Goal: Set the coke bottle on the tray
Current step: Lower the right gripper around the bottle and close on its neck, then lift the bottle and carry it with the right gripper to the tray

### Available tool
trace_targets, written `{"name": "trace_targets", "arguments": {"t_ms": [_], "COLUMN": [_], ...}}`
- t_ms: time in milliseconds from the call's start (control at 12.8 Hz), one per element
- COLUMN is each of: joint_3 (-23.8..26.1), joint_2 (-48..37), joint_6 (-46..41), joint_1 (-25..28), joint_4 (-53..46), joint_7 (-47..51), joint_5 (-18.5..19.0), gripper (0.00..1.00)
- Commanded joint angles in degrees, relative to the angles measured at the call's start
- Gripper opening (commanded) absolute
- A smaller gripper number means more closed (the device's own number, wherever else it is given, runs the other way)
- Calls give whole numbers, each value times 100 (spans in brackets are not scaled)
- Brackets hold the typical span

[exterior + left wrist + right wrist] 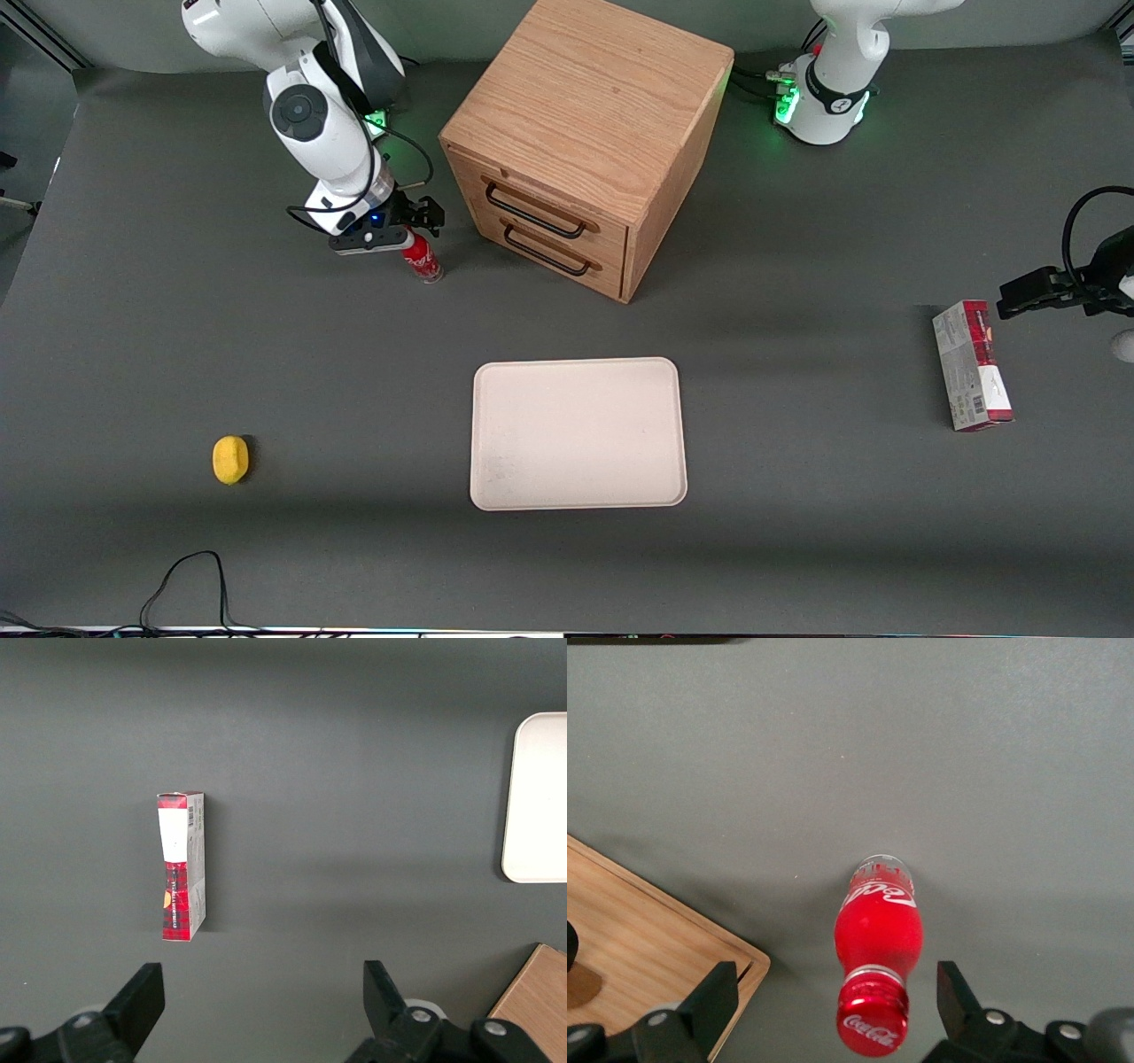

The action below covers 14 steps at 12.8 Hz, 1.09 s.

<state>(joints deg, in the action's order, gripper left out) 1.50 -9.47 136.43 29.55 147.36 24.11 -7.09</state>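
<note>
The coke bottle (423, 258) is slim and red with a red cap and white script logo. It stands upright on the grey table beside the wooden drawer cabinet, toward the working arm's end. In the right wrist view the coke bottle (879, 943) stands between my spread fingers, its cap level with them and touching neither. My gripper (409, 229) is open, right above the bottle's top; in the right wrist view the gripper (837, 1005) straddles the cap. The cream-pink tray (496, 478) lies flat and bare, nearer the front camera than the cabinet.
A wooden cabinet (585, 133) with two black-handled drawers stands close beside the bottle; its corner (647, 939) shows in the right wrist view. A yellow lemon-like object (230, 459) lies nearer the camera. A red-and-white carton (972, 365) lies toward the parked arm's end.
</note>
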Motion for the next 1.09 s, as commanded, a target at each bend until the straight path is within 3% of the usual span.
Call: {"name": "trace_targets", "arguments": {"t_ms": [0, 312, 390, 545, 1013], "joint_3": [-18, -27, -35, -53, -71], "joint_2": [-2, -64, -81, -187, -187], "joint_6": [50, 50, 41, 15, -11], "joint_1": [33, 25, 25, 25, 7], "joint_4": [-14, 65, 83, 135, 136], "joint_7": [15, -29, -151, -284, -354], "joint_5": [-109, -91, -82, -82, -82], "gripper": [99, 93, 78, 0, 0]}}
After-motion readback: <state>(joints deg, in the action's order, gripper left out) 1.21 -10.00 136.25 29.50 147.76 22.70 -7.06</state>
